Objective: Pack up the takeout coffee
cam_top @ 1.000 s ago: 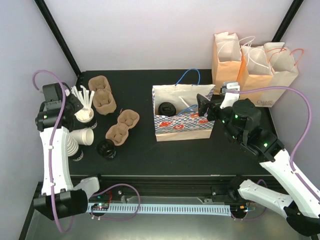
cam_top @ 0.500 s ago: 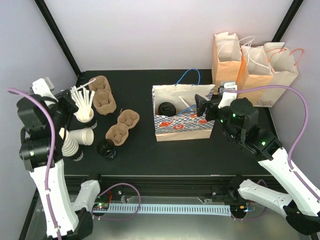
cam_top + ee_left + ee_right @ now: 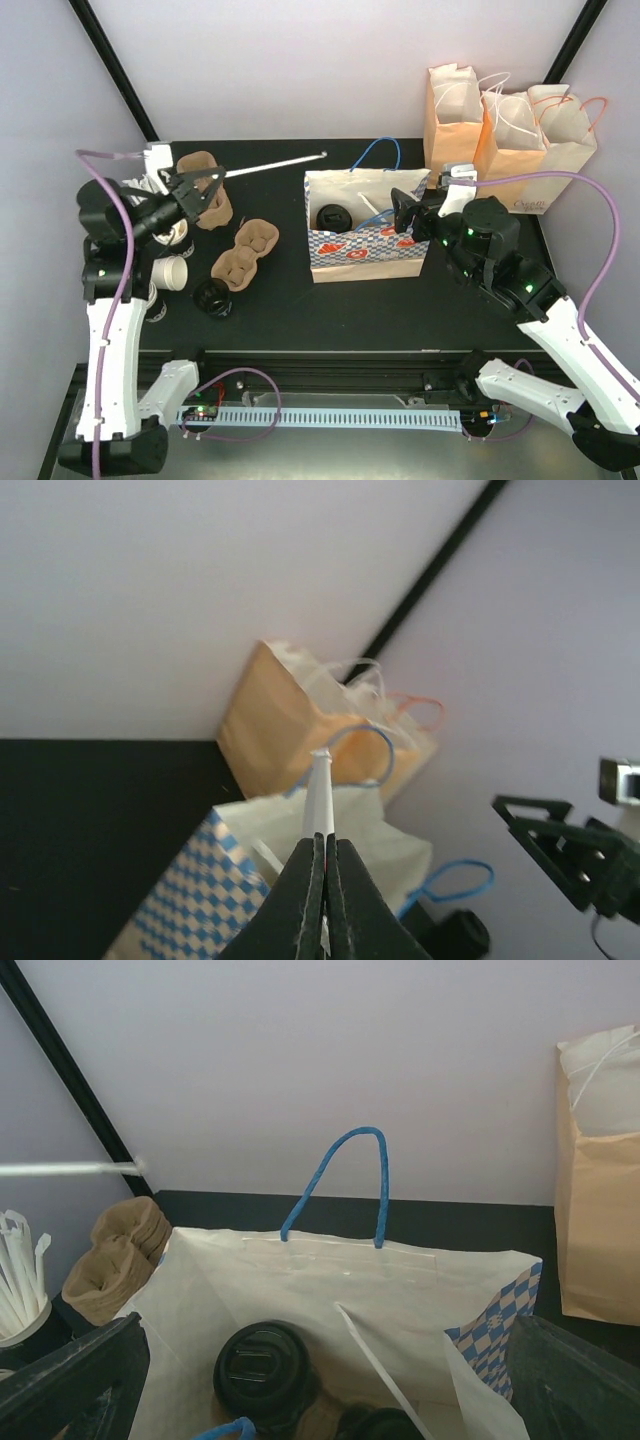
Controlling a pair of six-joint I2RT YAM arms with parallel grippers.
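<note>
Clamping shut on one end of a white straw (image 3: 275,163), the left pincer (image 3: 215,178) aims it rightward at the checked bag (image 3: 365,250), presumably to drop it in. The right pincer (image 3: 405,215) hangs spread wide at the bag's right edge, gripping nothing, probably there to steady the mouth. Two takeout coffees sit inside the bag; another black cup (image 3: 212,297) stands on the table (image 3: 300,300), lower left.

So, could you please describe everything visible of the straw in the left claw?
The straw is long, thin and white, seemingly paper-wrapped. The shut left claw pinches one end; the rest juts out roughly level above the table, pointing toward the blue-checked bag. Nothing else touches it.
</note>
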